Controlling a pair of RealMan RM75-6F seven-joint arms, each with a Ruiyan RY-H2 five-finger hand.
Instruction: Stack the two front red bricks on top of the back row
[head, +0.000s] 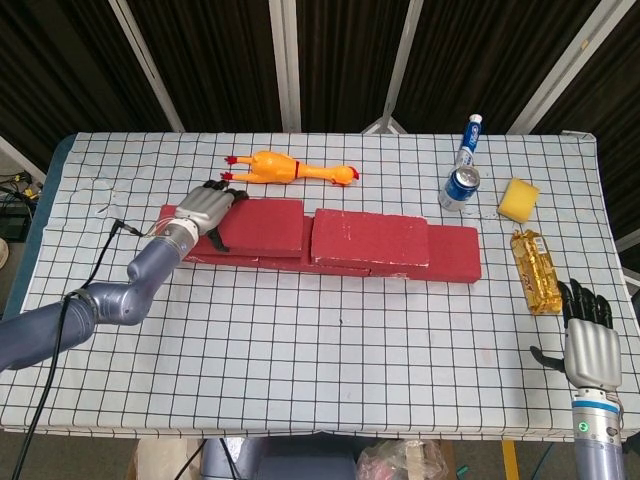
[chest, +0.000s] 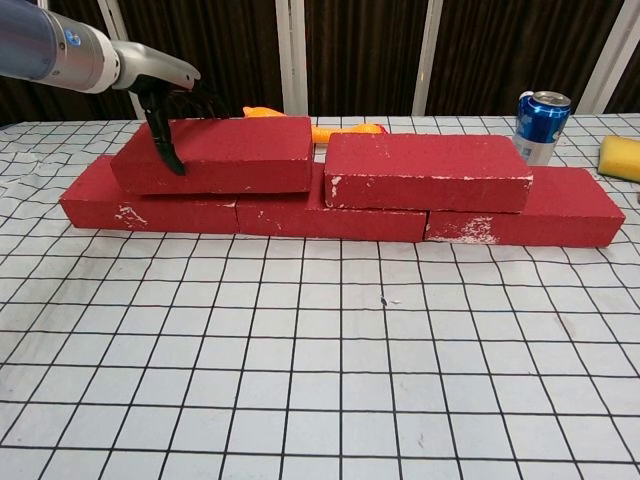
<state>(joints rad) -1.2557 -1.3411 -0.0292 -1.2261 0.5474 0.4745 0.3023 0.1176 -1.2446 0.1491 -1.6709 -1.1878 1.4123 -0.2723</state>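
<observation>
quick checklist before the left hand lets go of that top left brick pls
1. Left hand grips the left end of the top left brick: ok.
2. Top left brick rests flat on the back row: cannot tell, it looks near level, contact not clear.
3. Top right brick seated on the back row: ok.
4. Gap between the two top bricks closed: no, a small gap shows in both views.
5. Rubber chicken clear of the bricks behind: ok.
6. Right hand open, away from the bricks: ok.
</observation>
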